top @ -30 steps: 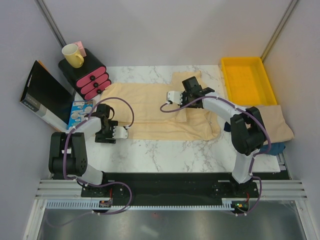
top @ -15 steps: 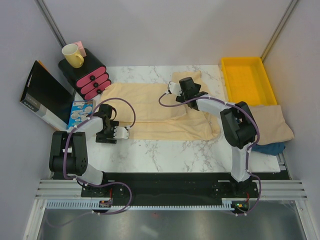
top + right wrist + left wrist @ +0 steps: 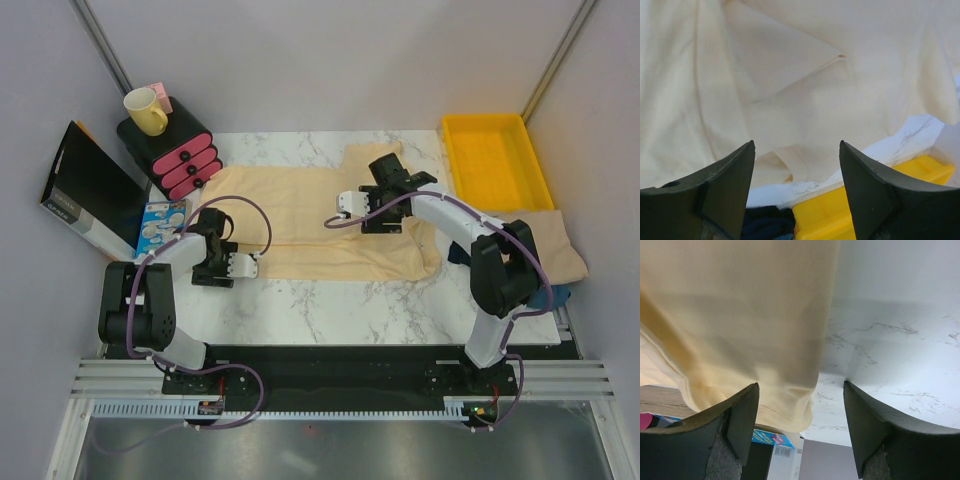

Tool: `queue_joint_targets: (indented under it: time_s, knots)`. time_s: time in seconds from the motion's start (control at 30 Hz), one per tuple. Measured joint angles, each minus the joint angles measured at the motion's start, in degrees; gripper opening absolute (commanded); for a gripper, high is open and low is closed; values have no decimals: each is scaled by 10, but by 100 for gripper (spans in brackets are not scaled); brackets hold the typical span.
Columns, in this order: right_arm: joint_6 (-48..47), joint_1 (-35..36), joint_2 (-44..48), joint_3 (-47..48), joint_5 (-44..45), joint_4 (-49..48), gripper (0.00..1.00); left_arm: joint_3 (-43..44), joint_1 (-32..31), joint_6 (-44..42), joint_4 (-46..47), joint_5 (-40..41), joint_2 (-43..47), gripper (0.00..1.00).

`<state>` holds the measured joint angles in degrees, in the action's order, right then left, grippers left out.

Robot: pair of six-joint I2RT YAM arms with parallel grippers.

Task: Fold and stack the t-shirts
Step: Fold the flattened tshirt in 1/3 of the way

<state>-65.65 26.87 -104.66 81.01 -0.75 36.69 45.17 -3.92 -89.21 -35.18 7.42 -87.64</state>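
The t-shirt [image 3: 300, 225] is lying spread mid-frame, long axis left to right, its lower-left hem sitting under the left gripper [image 3: 801, 384], fingers parted, while the right gripper [image 3: 796, 142], likewise parted, is hovering over its right part.

Beneath the right gripper [image 3: 796, 145], the t-shirt [image 3: 790, 75] is soft, matt cream cloth, creased. Past its matt black plastic fingers [image 3: 715, 200] shows a glossy yellow plastic tray [image 3: 822, 217]. Beneath the left gripper [image 3: 801, 385], the cloth is finely ribbed, beside the smooth, polished white marble table [image 3: 900, 340].
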Motion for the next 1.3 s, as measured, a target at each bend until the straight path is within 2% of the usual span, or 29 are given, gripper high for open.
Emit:
queue_joint_targets:
  time_s: [0.2,0.53,0.63,0.67,0.77,1.17,1.23,1.27,1.3]
  knots:
    - [-20,16,-2,29,-55,84,73,7,-5,3,-7,6,-9,75]
    - [-4,49,-48,53,-76,80,58,9,-7,8,-8,10,-11,75]
    - [0,49,-62,54,-75,72,33,9,-7,11,-8,10,-11,75]
    - [1,49,-64,54,-73,69,22,9,-7,11,-8,10,-11,75]
    - [8,49,-68,54,-67,53,16,9,-7,12,-7,10,-11,75]
    - [14,63,-91,99,-37,-34,12,9,-12,23,-7,10,-11,75]
    - [14,68,-98,102,-30,-56,16,9,-13,25,-7,11,-11,75]
    - [15,70,-103,102,-24,-67,26,9,-14,27,-7,11,-11,75]
    - [16,73,-107,103,-19,-77,30,9,-15,28,-7,11,-11,75]
